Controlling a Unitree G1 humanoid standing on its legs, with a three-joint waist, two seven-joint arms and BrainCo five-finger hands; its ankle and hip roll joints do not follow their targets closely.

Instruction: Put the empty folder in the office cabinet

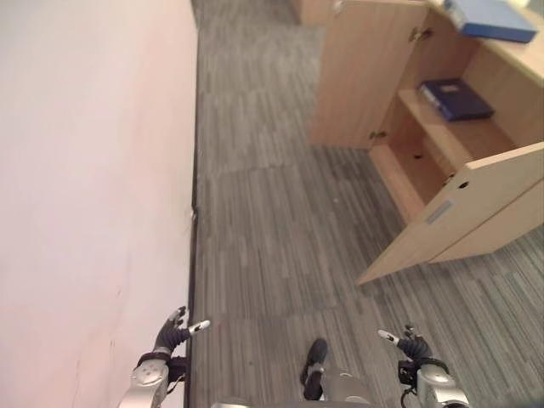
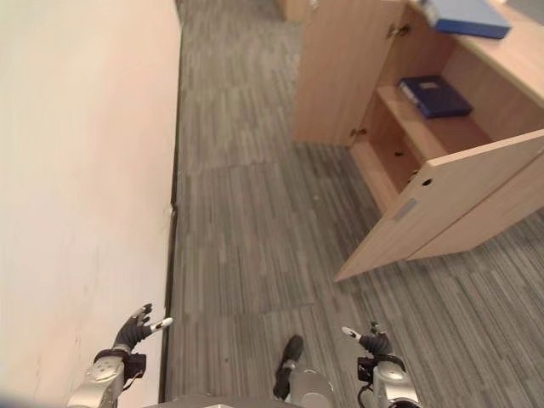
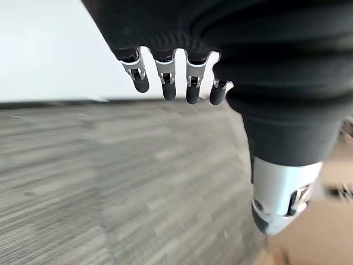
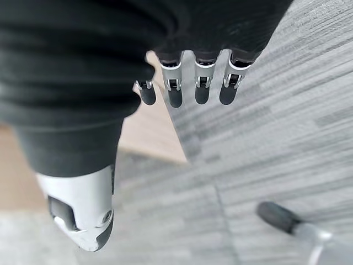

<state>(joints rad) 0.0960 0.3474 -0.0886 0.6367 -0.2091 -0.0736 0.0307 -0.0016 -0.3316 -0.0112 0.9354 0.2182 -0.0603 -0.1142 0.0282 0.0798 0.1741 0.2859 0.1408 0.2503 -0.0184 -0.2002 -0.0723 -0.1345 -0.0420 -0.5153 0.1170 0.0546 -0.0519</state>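
Left arm: enters low on the robot's left side, silver-grey forearm angled up and forward. Left hand [image 1: 174,333]: dark ribbed cover over back and wrist; fingers [image 3: 166,83] straight to relaxed, spread in a row, thumb [image 3: 278,196] set apart; holds nothing.

Right arm: enters low on the robot's right side, forearm angled up and forward. Right hand [image 1: 410,342]: same dark cover; fingers [image 4: 201,85] straight to relaxed in a row, thumb [image 4: 83,212] held apart; holds nothing.

Both hands hang level with each other, well apart.
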